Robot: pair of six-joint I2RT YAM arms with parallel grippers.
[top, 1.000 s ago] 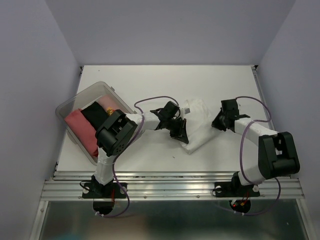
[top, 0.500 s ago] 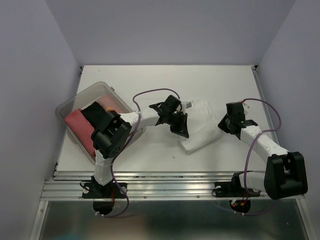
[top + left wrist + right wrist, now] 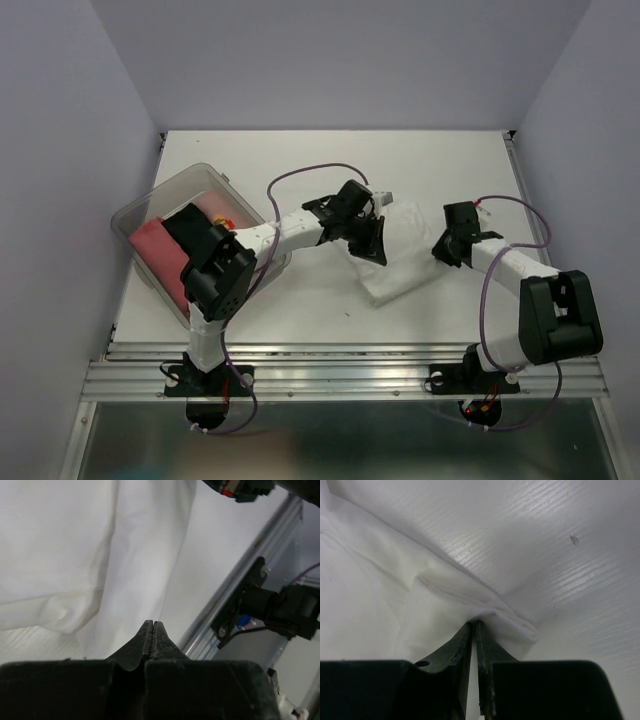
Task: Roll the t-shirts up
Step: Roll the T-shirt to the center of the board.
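The plain white thin-cloth t-shirt point(image 3: 400, 265) lies in a loose, bunched strip near the middle of the worktop, and I judge it not yet rolled. My right gripper point(image 3: 475, 627) is nipped shut on a fold of its edge. My left gripper point(image 3: 152, 626) is fully closed just above the cloth (nothing visibly caught). A salmon-pink shirt point(image 3: 150, 250) and a black shirt point(image 3: 183, 224) wait in the clear plastic tub point(image 3: 160, 190) at the left edge.

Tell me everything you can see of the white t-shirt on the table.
The white t-shirt is thin, soft, plain cloth, lying rumpled and partly folded on the table. The right gripper pinches a fold at its right edge. The left gripper, shut, is at its left side; whether it holds cloth is unclear.
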